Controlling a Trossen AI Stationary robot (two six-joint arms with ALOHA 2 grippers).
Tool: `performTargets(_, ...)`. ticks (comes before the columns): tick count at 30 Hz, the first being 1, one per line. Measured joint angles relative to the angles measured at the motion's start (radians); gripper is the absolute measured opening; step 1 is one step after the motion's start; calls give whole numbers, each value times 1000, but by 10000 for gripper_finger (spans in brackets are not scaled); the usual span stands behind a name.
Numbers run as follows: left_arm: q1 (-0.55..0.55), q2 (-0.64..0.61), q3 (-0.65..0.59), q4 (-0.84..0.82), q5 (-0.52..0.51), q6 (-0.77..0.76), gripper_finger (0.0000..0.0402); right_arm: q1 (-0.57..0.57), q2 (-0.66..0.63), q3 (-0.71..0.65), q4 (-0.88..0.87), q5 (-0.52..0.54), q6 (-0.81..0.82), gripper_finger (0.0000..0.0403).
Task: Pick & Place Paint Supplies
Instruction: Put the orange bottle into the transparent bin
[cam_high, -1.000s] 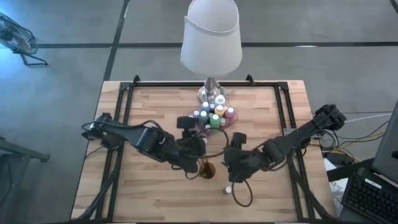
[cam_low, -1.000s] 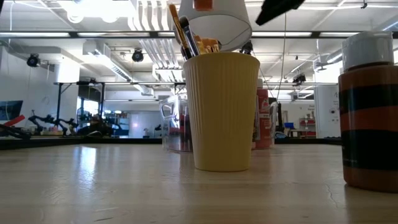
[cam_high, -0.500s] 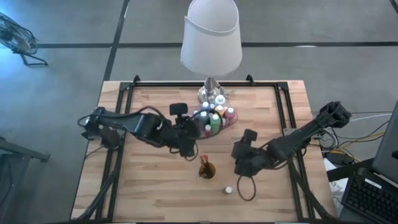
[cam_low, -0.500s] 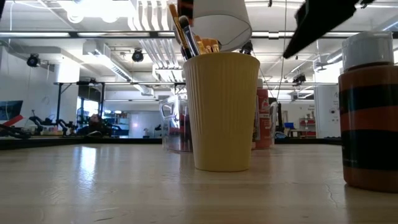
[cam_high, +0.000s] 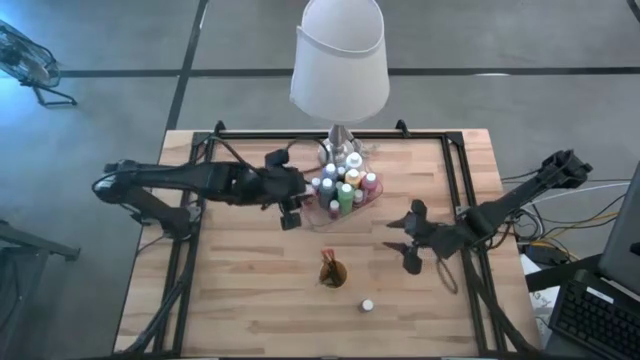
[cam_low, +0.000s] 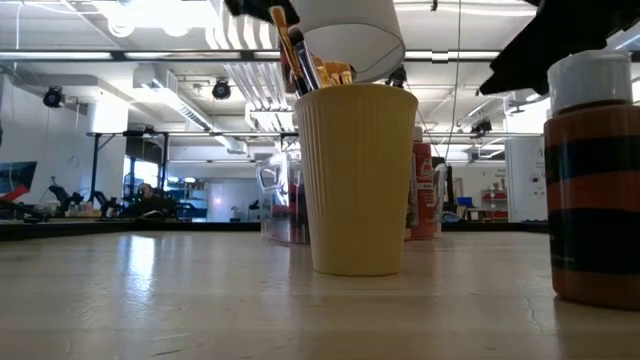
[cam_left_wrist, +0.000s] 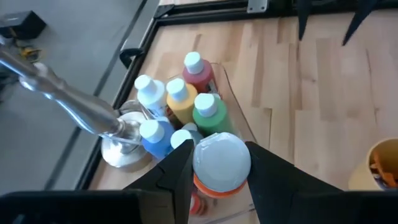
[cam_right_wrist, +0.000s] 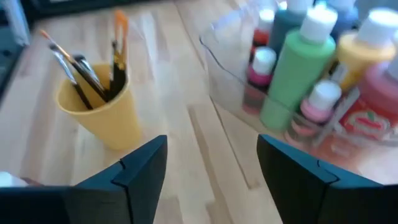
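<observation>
High view: left gripper (cam_high: 291, 212) pinches white-capped orange bottle (cam_left_wrist: 219, 169) beside tray (cam_high: 372, 196) of paint bottles (cam_high: 343, 187); right gripper (cam_high: 407, 243) spread, empty; brushes (cam_right_wrist: 87, 70) stand in yellow cup (cam_high: 332, 272).

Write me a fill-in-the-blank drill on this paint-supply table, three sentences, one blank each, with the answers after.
1. The left gripper is shut on an orange paint bottle with a ____ cap.
2. The thin dark-handled brushes stand in the ribbed yellow ____.
3. The open right gripper holds ____, while one lone white-capped bottle stands on the wooden table near the cup.

Missing words: white; cup; nothing
</observation>
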Motion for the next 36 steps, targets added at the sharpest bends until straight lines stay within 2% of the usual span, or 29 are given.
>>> performTargets(4,70,-78,-161,136,88,16,134,-2,-87,-75,118,-5,-90,255)
performTargets(9,146,-142,-301,227,199,17,134,-6,-157,-112,123,7,-98,270)
performTargets(14,190,-152,-395,296,310,26,135,-7,-188,-131,125,25,-98,283)
performTargets(24,205,-109,-440,420,339,42,135,-8,-194,-138,125,24,-98,306)
performTargets(36,210,1,-440,462,332,19,135,-8,-192,-138,123,24,-98,324)
